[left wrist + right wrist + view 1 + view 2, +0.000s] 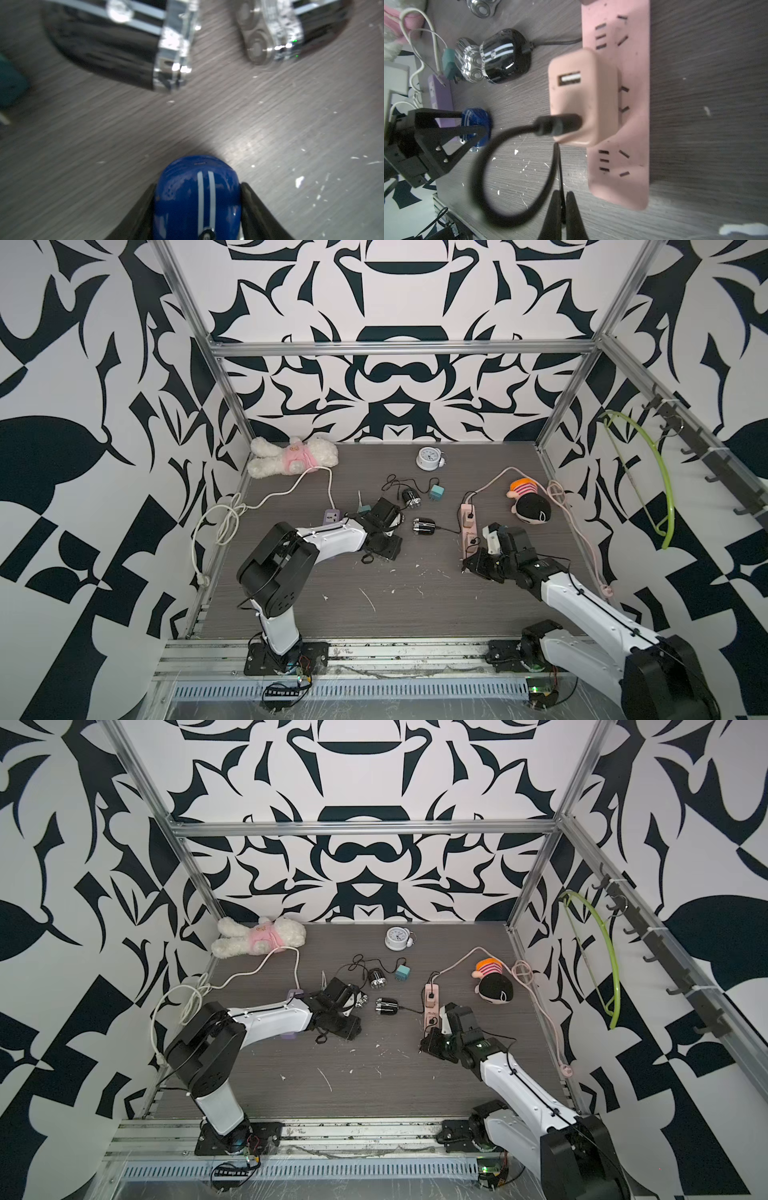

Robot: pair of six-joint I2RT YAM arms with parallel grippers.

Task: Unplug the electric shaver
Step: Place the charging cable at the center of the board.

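Observation:
A blue electric shaver (197, 197) with two white stripes sits between the fingers of my left gripper (198, 185), which is shut on its sides just above the table. The right wrist view shows this shaver (475, 124) with no cable on its visible side. My right gripper (560, 193) is shut on a thin black cable (559, 166). That cable loops to a black USB plug (560, 124) seated in a pink adapter (581, 93) on the pink power strip (633, 62). In a top view the right gripper (467, 568) sits just in front of that strip (468, 531).
A black shaver (424, 526) lies mid-table, cabled to the pink strip. Another shaver (411, 498) lies behind it near a teal adapter (437, 492). A purple power strip (332, 516) sits under the left arm. A plush bunny (291, 456), alarm clock (428, 458) and doll (530, 502) lie further back.

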